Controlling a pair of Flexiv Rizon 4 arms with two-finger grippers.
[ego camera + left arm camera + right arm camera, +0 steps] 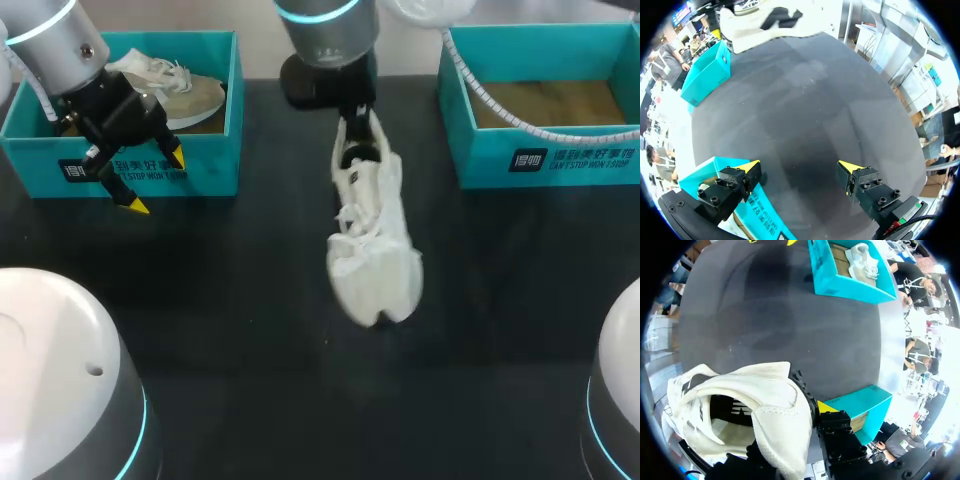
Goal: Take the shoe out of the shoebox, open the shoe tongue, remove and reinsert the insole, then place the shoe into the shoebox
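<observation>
My right gripper (pixel 358 130) is shut on the heel of a white shoe (pixel 375 240), which hangs over the middle of the dark table with its toe toward the near edge. In the right wrist view the shoe (pixel 765 405) fills the space at my right gripper (pixel 805 412), showing its dark opening; one yellow fingertip (pixel 827 407) is visible beside the heel. My left gripper (pixel 156 181) stands open over the front wall of the left teal shoebox (pixel 210 160), nothing between its fingers (pixel 800 167). A second white shoe (pixel 180 90) lies inside that box.
Another teal shoebox (pixel 560 160) with a bare brown floor stands at the back right; a coiled cable crosses over it. The left wrist view shows this box (pixel 705 75) beyond the held shoe (pixel 775 22).
</observation>
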